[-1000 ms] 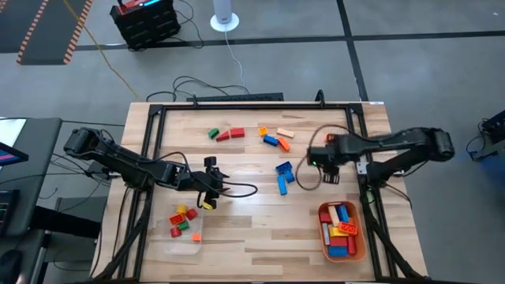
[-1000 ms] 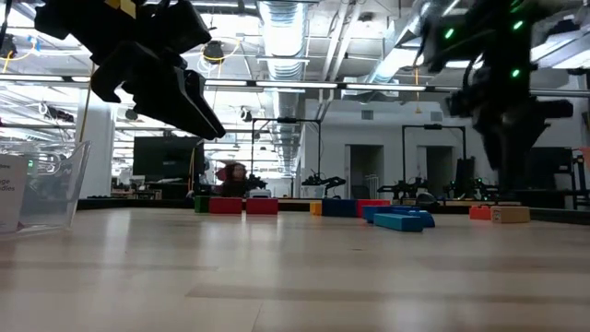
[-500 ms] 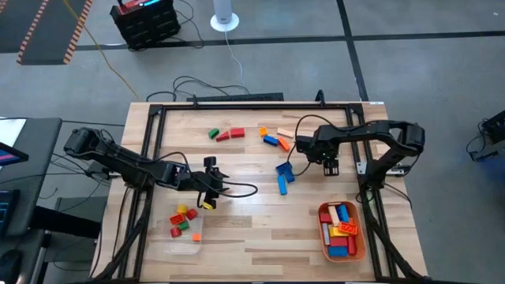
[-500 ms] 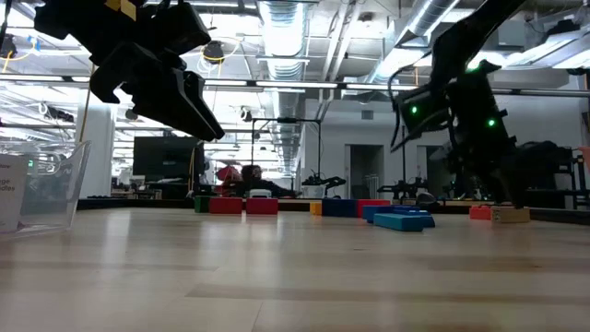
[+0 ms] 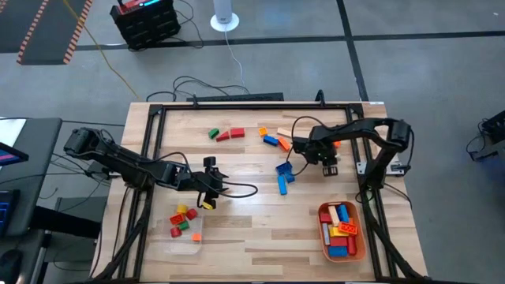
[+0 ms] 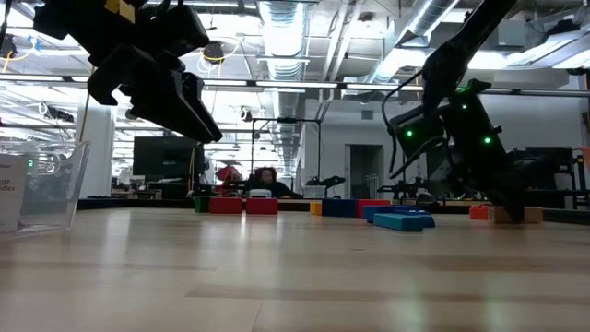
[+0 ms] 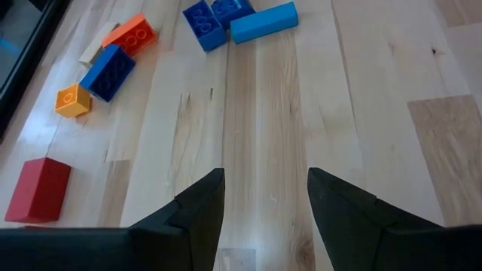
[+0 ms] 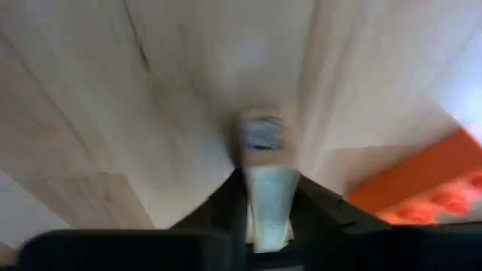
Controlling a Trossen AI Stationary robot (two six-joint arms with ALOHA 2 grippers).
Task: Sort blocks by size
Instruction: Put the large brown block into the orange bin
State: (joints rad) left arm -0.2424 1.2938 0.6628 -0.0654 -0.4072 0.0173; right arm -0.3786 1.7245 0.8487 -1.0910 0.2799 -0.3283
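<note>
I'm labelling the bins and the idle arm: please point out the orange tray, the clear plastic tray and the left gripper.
orange tray [image 5: 322,230], high view, its left rim.
clear plastic tray [image 5: 180,248], high view, its near wall.
left gripper [image 7: 265,197], left wrist view, midway between fingertips.

No readable text, label, brand, number or sign found anywhere. Only a fragment of dark print noticed on a white label behind the clear tray wall at the edge of the low view, cut off and too small to make out. Nothing legible on the blocks, the orange tray or the arms.
</note>
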